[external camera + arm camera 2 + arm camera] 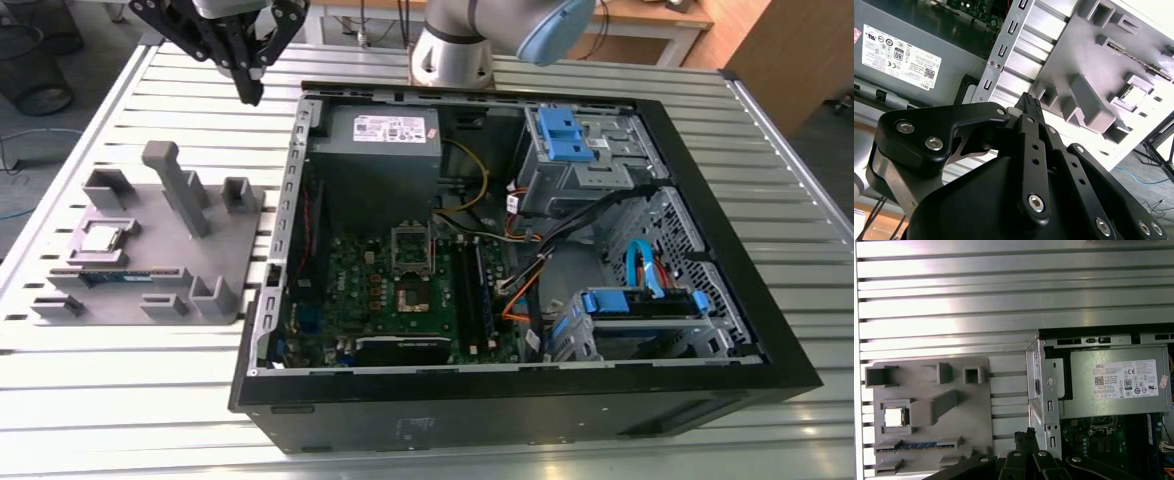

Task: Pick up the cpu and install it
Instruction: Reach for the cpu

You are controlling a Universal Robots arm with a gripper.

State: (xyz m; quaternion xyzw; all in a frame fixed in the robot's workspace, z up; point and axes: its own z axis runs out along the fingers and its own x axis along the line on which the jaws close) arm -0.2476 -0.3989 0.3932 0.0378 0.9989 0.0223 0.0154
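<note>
Jaws closed, tips pressed together, nothing held. Gripper point(250, 95) hangs in upper left of exterior view, over slatted table point(160, 75), between gray fixture tray point(150, 252) and open computer case point(534, 420). Cpu point(104, 237) sits in tray's square pocket, left middle of frame, well apart from gripper.

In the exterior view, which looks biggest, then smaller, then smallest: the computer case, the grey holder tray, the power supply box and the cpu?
Largest to smallest, as they look in the exterior view:
1. computer case
2. grey holder tray
3. power supply box
4. cpu, the little silvery square sitting in the tray
</note>
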